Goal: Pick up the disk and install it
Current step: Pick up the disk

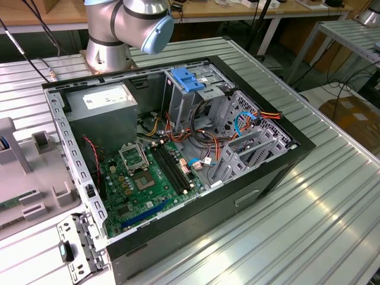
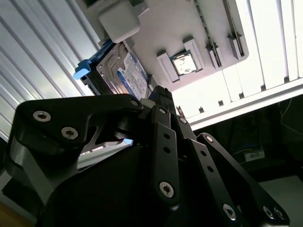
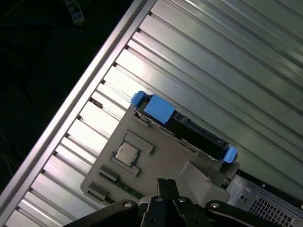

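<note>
The disk (image 3: 196,135) stands on edge in a slot of the grey holder (image 3: 156,149) on the bench (image 3: 213,56) — likely so its upper edge stays free to grip. The pincer (image 3: 166,182) hovers above the holder, tips together — empty.

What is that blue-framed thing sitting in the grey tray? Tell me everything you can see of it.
It is a flat rectangular hard disk with a silver metal face and a blue-and-white label, framed by a bright blue plastic carrier whose tabs stick out at both ends. It seems to stand on edge in a slot of a pale grey plastic tray lying on the ribbed metal table. The black gripper hangs nearby, not holding it.
</note>
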Motion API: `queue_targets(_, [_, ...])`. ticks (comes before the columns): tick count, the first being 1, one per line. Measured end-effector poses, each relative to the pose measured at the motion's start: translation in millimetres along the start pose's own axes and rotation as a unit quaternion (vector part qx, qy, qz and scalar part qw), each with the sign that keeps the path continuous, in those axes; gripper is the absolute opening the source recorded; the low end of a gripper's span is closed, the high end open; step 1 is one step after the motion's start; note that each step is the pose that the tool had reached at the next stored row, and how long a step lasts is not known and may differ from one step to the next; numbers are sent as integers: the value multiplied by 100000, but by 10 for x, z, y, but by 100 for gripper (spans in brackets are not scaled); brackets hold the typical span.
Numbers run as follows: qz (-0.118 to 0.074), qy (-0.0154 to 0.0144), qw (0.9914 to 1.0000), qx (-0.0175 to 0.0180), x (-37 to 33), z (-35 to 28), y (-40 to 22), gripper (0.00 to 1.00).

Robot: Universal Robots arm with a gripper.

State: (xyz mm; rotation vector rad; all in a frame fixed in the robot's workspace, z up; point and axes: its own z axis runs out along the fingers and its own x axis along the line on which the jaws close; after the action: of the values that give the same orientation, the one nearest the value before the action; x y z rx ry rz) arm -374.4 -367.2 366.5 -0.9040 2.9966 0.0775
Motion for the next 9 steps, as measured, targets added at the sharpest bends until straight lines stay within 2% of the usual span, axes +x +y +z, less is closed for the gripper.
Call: queue_targets(9, [-2212,100,99975,-54,0,0,0,11])
